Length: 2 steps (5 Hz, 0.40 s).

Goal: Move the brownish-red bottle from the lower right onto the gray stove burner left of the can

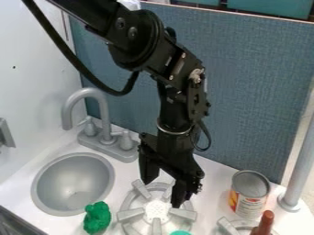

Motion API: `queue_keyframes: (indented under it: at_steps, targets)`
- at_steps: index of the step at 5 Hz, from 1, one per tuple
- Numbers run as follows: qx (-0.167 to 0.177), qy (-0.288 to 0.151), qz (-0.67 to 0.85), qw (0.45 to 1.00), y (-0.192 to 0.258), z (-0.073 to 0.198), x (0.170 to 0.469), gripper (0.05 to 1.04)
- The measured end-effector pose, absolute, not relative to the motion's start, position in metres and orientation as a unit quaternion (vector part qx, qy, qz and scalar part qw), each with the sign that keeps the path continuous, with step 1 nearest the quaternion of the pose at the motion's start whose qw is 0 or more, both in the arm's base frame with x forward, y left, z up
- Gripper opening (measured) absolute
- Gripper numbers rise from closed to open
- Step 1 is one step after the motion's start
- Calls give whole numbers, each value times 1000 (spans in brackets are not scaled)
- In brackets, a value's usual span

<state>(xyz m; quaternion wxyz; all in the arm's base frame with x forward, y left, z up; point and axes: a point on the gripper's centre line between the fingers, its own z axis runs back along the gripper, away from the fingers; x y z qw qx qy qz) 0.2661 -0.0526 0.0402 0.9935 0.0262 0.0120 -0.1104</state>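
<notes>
The black gripper [162, 187] hangs over the back part of a grey stove burner [155, 211], its two fingers spread apart and nothing seen between them. To its lower left, a bumpy green toy [97, 218] like broccoli lies between the sink and the burner. A can [249, 194] with a grey top and a white, red and yellow label stands upright to the right. At the bottom edge, a teal thing [180, 233] is cut off in front of the burner. A reddish-brown rounded piece [264, 224] sticks up at the lower right, over part of a second burner.
A grey sink bowl [72, 184] is set in the counter at the left, with a grey faucet [104, 124] behind it. A blue-grey panel [251, 92] bounds the back. One grey post [300, 165] rises at the right edge, beside the can.
</notes>
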Motion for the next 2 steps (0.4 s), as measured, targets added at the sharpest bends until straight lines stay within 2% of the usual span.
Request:
queue_keyframes:
  at_steps: [1, 2]
  targets:
    - [27, 26, -111, 993, -53, 33, 263, 1001]
    - [18, 24, -145, 989, -75, 26, 265, 1001]
